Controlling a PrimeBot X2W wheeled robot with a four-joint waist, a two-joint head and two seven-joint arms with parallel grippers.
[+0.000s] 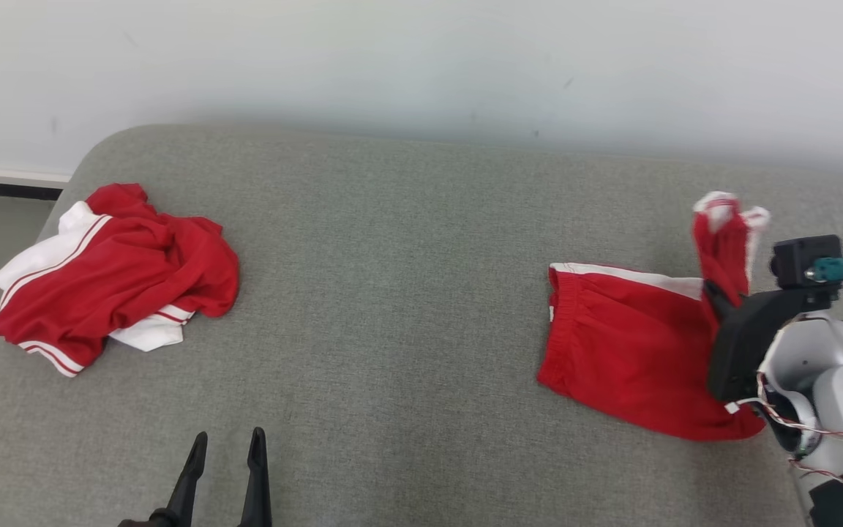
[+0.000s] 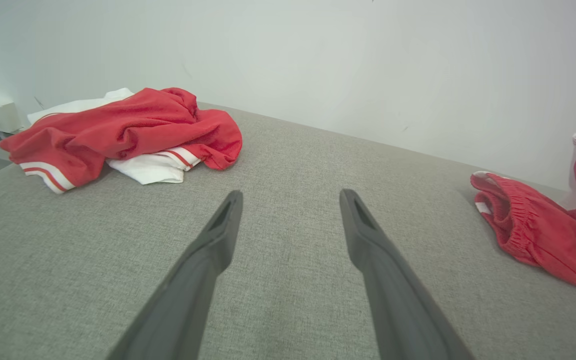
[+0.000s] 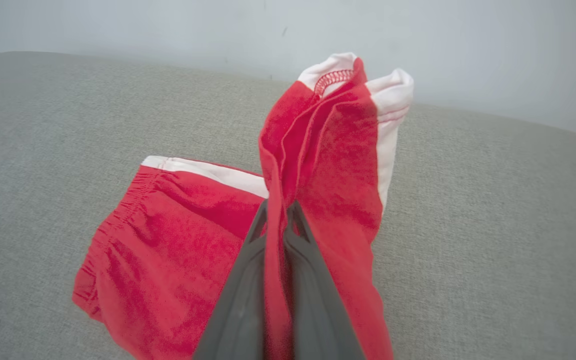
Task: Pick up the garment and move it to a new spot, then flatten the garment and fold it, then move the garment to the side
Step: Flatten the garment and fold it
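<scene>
Garments two: crumpled heap (image 1: 114, 271), shorts (image 1: 626, 344) pinched by right tool (image 3: 278, 206).

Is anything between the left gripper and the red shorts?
Nothing visible: bare grey cushion lies between the left gripper and the red shorts, which the right gripper pinches. The crumpled red-and-white garment lies further left.

Light is bright, even and diffuse, and shadows are soft. The pale wall (image 1: 421, 58) looks slightly washed out, with a faint dark band where it meets the grey cushion (image 1: 392, 307). The clothes pile (image 1: 114, 278) throws only a thin soft shadow at its edge. In the right wrist view the garment (image 3: 168, 240) shows saturated red and sharp weave, while the right gripper (image 3: 278, 212) has fingers (image 3: 238, 315) blurred near the bottom edge, and the wide lens bows the cushion's far edge
</scene>
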